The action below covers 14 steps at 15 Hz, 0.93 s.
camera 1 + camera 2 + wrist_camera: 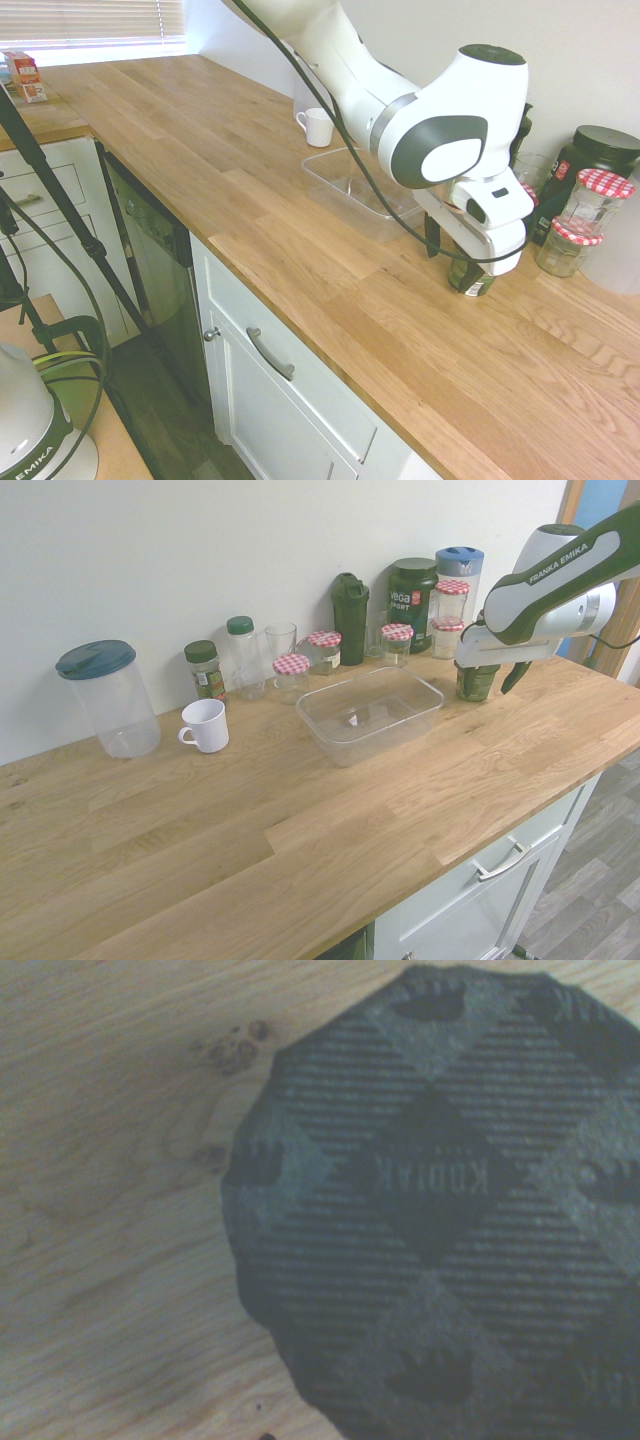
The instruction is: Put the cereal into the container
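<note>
The cereal (pixel 473 280) is a small squat jar with a dark green lid, standing on the wooden counter to the right of the container (pixel 370 712). My gripper (pixel 488 682) is lowered over the cereal (pixel 474 686), open, with one dark finger on each side of the jar. From the first exterior view, the gripper (pixel 462 262) covers the lid, and one finger (pixel 432 238) shows left of the jar. The dark patterned lid (pixel 430 1210) fills most of the wrist view. The container (pixel 350 185) is a shallow clear tray and holds nothing.
Red-checkered-lid jars (pixel 600 195) and a black tub (pixel 592 155) stand close behind the cereal by the wall. A dark shaker (pixel 350 605), a glass, spice bottles, a white mug (pixel 205 725) and a large clear canister (pixel 105 695) line the back.
</note>
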{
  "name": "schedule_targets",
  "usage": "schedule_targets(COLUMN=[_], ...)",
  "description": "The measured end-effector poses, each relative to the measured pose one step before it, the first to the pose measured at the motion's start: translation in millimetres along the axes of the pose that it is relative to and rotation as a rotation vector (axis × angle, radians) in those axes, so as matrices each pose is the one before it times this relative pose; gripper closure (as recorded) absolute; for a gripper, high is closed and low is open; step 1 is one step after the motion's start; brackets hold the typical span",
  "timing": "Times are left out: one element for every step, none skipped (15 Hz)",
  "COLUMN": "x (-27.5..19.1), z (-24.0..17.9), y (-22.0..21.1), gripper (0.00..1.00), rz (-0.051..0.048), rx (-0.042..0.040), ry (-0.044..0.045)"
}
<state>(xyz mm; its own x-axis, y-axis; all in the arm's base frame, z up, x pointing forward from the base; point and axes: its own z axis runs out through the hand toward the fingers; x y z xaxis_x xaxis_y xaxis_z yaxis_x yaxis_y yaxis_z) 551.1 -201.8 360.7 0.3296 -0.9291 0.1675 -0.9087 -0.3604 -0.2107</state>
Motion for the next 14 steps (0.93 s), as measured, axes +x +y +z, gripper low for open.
schedule_targets(x=[2.7, 3.02, 2.84, 1.8, 1.47, 1.36, 1.19, 1.99, 1.92, 1.65, 1.47, 1.25, 1.33, 1.28], z=[4.1, 3.49, 3.21, 2.44, 2.22, 1.98, 1.74, 1.01, 1.2, 1.12, 1.49, 1.35, 1.15, 1.21], y=[-2.85, -2.82, -2.27, -3.35, -2.92, -2.6, -2.08, -1.41, -0.88, -0.99, -0.94, -1.47, -1.79, -1.36], gripper=[0.0, 0.0, 0.0, 0.0, 0.0, 0.0, 0.0, 0.0, 0.0, 1.0, 1.0, 1.0, 1.0, 1.0], rz=[0.00775, 0.00622, 0.00663, 0.00575, 0.00433, 0.00443, 0.00406, 0.00402, 0.00495, 0.00575, 0.00479, 0.00253, 0.00355, 0.00429], rx=[-0.00281, -0.00224, -0.00209, -0.00051, 0.00016, 0.00101, 0.00136, 0.00107, 0.00161, 0.00347, 0.00343, 0.00392, 0.00407, 0.00306], ry=[0.00201, 0.00283, 0.00317, 0.00292, 0.0029, 0.00236, 0.00184, 0.00232, 0.00087, 0.00084, 0.00142, 0.00255, 0.00143, 0.00041])
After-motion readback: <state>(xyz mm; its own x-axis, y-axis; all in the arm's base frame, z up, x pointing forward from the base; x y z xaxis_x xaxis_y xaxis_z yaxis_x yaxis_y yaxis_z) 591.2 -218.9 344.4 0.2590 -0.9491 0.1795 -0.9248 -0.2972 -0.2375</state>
